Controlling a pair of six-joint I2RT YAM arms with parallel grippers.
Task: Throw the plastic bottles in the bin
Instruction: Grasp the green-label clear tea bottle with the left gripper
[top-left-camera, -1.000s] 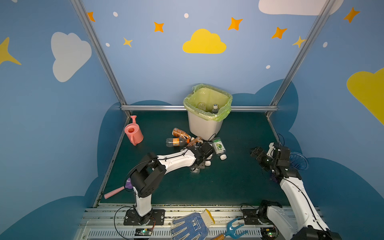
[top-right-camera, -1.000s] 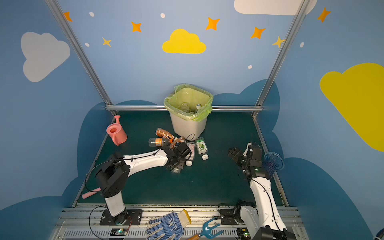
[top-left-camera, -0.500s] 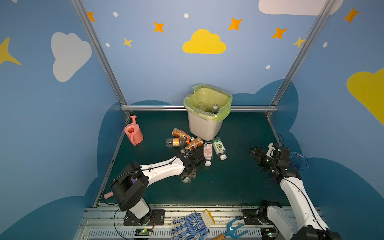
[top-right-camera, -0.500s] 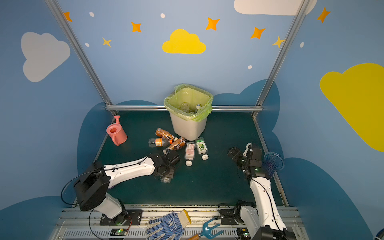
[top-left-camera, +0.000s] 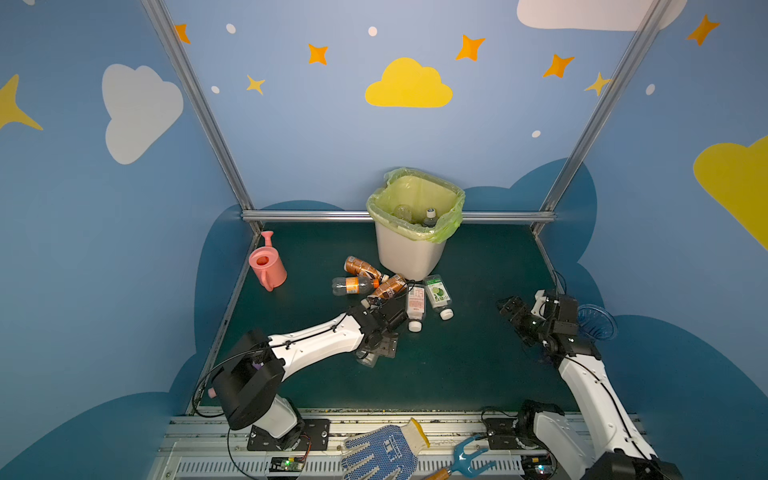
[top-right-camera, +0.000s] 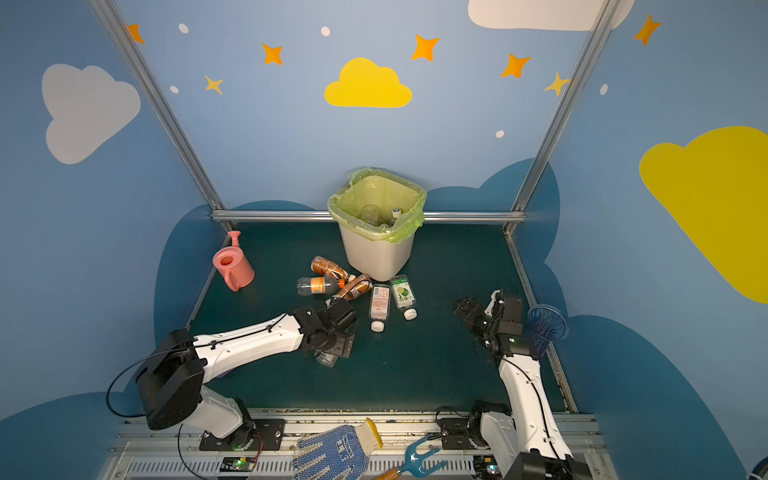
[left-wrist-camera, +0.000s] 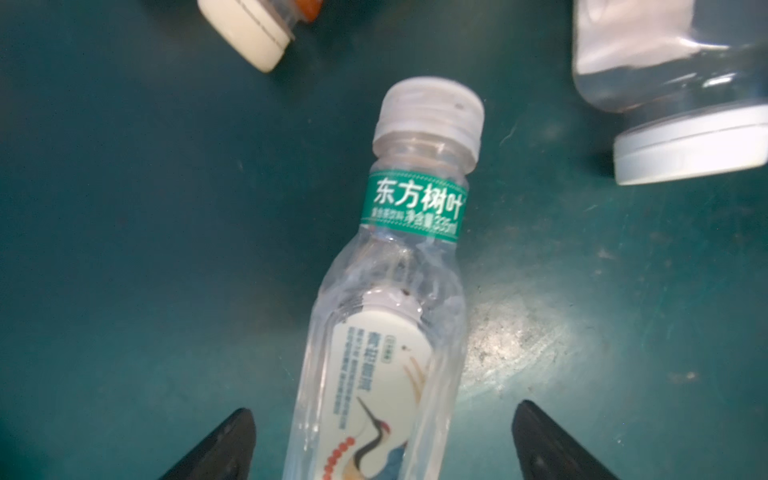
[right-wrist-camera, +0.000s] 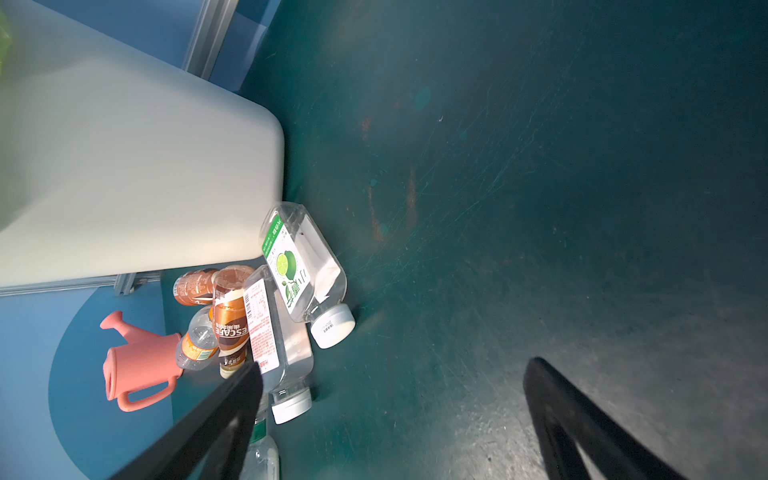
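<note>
The left gripper (left-wrist-camera: 384, 409) is spread wide over the desk (left-wrist-camera: 124, 249). A clear green-banded tea bottle (left-wrist-camera: 399, 291) lies loose between its fingers (left-wrist-camera: 232, 440) (white cap pointing away from it). Just beyond this gripper is a heap of plastic bottles (top-left-camera: 388, 286), and behind them stands the bin (top-left-camera: 409, 253) with a capped bottle (top-left-camera: 430, 216) inside. Well to the right, the right gripper (right-wrist-camera: 395, 363) hangs spread, pinching nothing.

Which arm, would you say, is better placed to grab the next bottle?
Left. The left gripper has open jaws astride the crane-label bottle on the mat; closing should grasp it. The right gripper, open too, has nothing between its jaws.
</note>
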